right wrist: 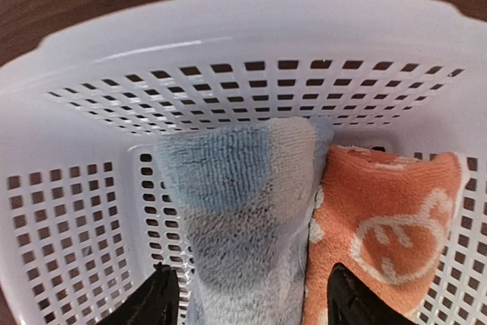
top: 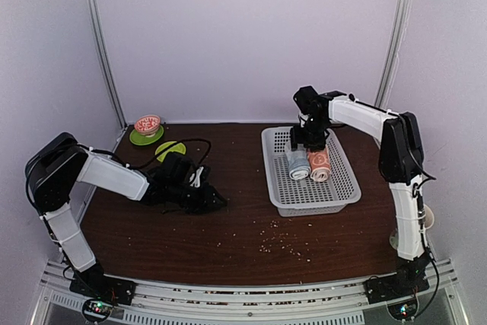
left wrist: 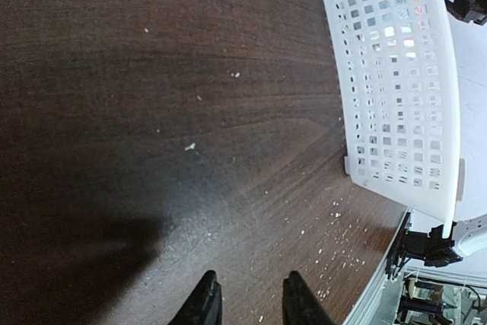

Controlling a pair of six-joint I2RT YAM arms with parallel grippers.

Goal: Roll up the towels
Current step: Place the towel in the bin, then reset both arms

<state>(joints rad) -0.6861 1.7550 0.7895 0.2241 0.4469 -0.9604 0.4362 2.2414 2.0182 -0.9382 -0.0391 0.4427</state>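
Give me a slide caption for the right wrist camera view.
Open right gripper straddling the rolled light-blue towel, beside the rolled orange towel in the white basket.

From above, the right gripper (top: pixel 310 144) hides the far ends of the blue towel (top: pixel 297 165) and orange towel (top: pixel 319 166), and the specks (top: pixel 287 246) scattered on the table (top: pixel 228 222) are too small to name.

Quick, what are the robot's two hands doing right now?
Left gripper: a little open, holding nothing.
Right gripper: open wide, fingers either side of the blue towel, not squeezing it.
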